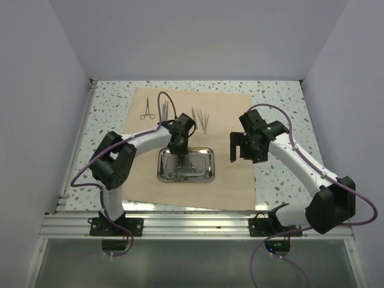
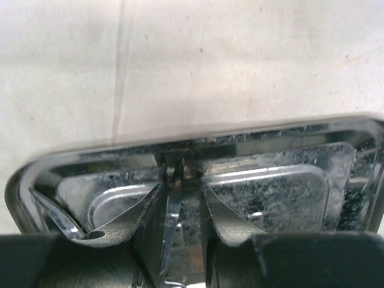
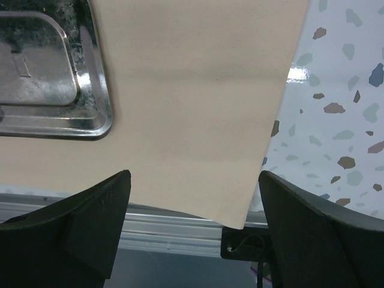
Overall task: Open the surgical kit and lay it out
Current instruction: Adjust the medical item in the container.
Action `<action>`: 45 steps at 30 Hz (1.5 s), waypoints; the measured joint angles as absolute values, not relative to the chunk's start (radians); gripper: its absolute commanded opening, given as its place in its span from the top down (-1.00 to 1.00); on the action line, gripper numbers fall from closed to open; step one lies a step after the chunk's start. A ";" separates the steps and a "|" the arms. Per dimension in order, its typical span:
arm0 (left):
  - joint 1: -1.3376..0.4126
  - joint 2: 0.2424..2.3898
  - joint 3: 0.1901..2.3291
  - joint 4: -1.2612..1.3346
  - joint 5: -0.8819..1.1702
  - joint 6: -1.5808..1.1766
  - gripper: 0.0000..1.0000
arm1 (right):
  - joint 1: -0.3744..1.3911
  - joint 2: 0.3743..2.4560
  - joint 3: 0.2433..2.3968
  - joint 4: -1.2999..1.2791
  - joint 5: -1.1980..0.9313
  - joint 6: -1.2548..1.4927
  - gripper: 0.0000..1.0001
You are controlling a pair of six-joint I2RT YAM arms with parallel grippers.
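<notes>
Left gripper (image 2: pixel 182 189): narrowly spread astride thin instrument (image 2: pixel 173 228) inside tray (image 2: pixel 360 180).
Right gripper (image 3: pixel 195 180): spread wide over cloth wrap (image 3: pixel 198 90) edge, table (image 3: pixel 342 120) beside.

Top cam: instruments (image 1: pixel 189 172) in tray (image 1: pixel 211 163) too small to ID, partly hidden by left gripper (image 1: pixel 177 152). Right wrist cam: tray cut off at left/top edges.

Your left claw (image 1: pixel 179 157) is down inside the tray (image 1: pixel 205 163), hemmed in by its rim. Bare wrap (image 1: pixel 231 180) lies open between the tray and your right claw (image 1: pixel 240 147). Farther back, forceps (image 1: pixel 147 109) and tweezers (image 1: pixel 201 120) occupy the wrap; its far right corner is free.
</notes>
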State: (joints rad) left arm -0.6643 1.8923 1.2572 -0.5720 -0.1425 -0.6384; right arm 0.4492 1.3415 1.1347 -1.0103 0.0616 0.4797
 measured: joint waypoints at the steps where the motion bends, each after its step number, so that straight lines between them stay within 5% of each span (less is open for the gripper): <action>1: -0.658 1.897 1.262 -0.566 -0.139 -0.635 0.38 | 0.449 1.343 1.138 -1.010 0.062 0.479 -0.83; 9: -0.617 1.935 1.291 -0.538 -0.121 -0.607 0.66 | 0.449 1.362 1.156 -1.012 0.067 0.481 -0.83; 14: -0.616 1.940 1.289 -0.526 -0.093 -0.583 1.00 | 0.449 1.376 1.171 -1.011 0.072 0.483 -0.84; 27: -0.615 1.918 1.307 -0.611 -0.118 -0.519 1.00 | 0.450 1.383 1.172 -1.009 0.080 0.498 -0.84; 40: -0.546 1.926 1.546 -0.776 -0.241 -0.434 1.00 | 0.450 1.386 1.172 -1.008 0.080 0.497 -0.84; 42: -0.533 1.951 1.582 -0.778 -0.253 -0.429 0.65 | 0.449 1.385 1.172 -1.008 0.081 0.498 -0.84; 43: -0.530 1.969 1.598 -0.777 -0.259 -0.425 0.25 | 0.449 1.385 1.172 -1.008 0.083 0.498 -0.84; 45: -0.524 2.006 1.620 -0.774 -0.271 -0.420 0.02 | 0.449 1.385 1.172 -1.008 0.085 0.498 -0.84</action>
State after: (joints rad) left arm -0.5236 2.0060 1.6196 -0.7738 -0.2714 -0.4202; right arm 0.4492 1.3853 1.1725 -1.0084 0.0849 0.4976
